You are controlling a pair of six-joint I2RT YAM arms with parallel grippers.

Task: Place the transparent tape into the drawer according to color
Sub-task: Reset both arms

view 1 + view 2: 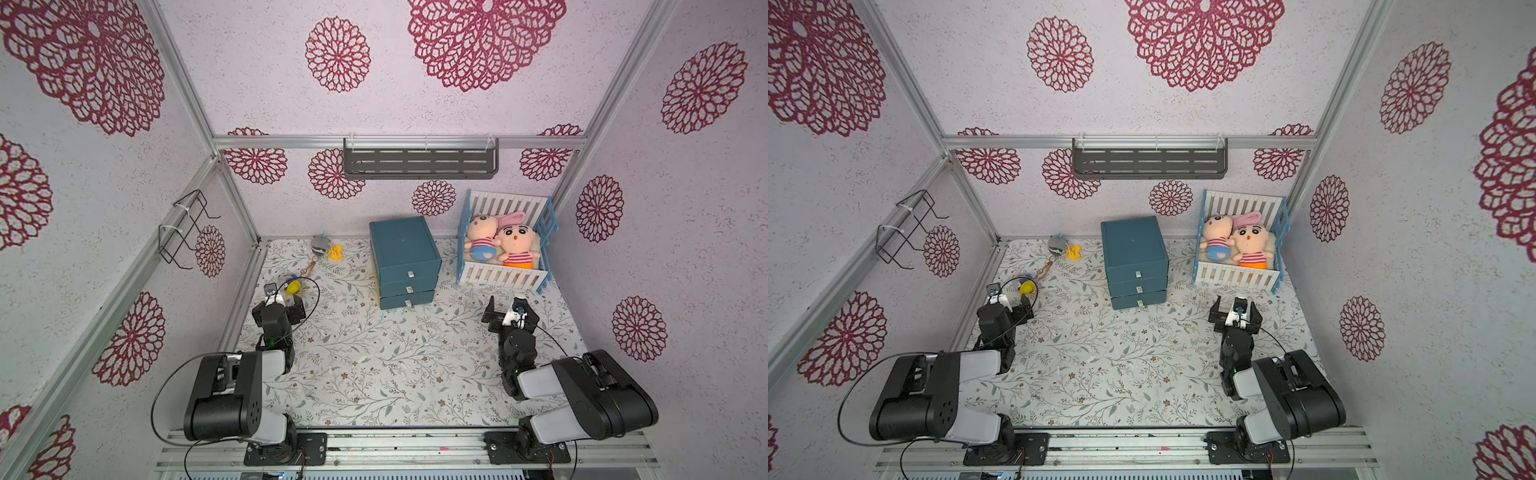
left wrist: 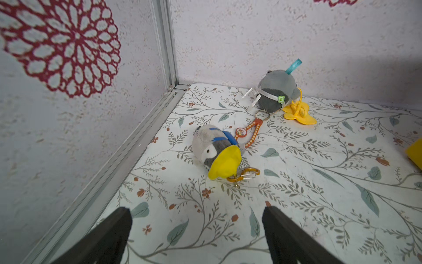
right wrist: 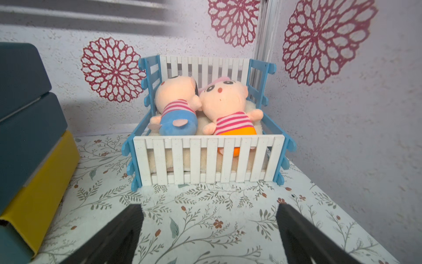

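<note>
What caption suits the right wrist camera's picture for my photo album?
The open right gripper faces a toy crib holding two plush dolls, a blue drawer chest beside it.

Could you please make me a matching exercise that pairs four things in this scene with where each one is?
Things:
1 chest of drawers
2 crib
3 dark shelf
4 wire rack

Places:
A on the back wall
B on the left wall
C back right corner of the table
D middle back of the table

Pairs: 1-D, 2-C, 3-A, 4-B.

mock nursery: toy crib (image 1: 503,275), floral wallpaper (image 1: 266,95)
</note>
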